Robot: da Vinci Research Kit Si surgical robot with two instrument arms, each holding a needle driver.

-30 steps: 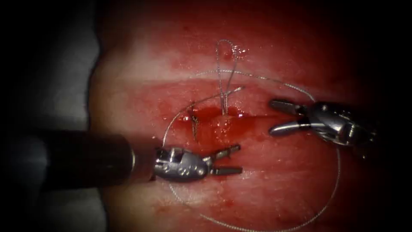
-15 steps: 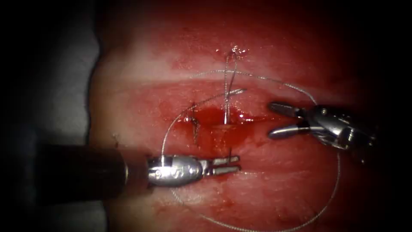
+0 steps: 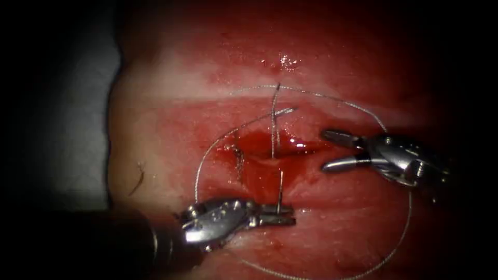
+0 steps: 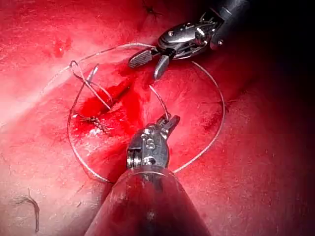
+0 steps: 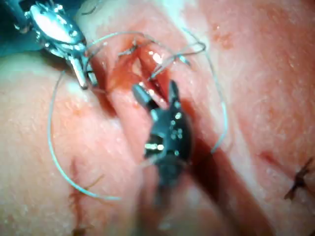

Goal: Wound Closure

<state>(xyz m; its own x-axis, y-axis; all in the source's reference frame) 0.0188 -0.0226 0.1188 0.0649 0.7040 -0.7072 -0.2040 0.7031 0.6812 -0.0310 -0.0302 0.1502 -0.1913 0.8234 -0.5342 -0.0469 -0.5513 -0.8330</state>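
The thin curved steel needle [image 3: 280, 193] stood nearly upright just below the cut, its lower end pinched between the pressed-together jaws of my left arm's silver needle driver [image 3: 277, 214], its upper part rising out of the red-stained pork tissue [image 3: 155, 155]. Half a second earlier only a short stub showed above those jaws, so I judged the needle was being drawn up out of the tissue (I could not see how much remained buried). The fine grey thread [image 3: 332, 98] had also changed: its tall loop above the horizontal cut [image 3: 270, 148] had shrunk to a short strand, meaning slack was being taken up, while a wide ring of it lay around the wound. My right arm's silver needle driver [image 3: 328, 151] hovered right of the cut, jaws spread, holding nothing.
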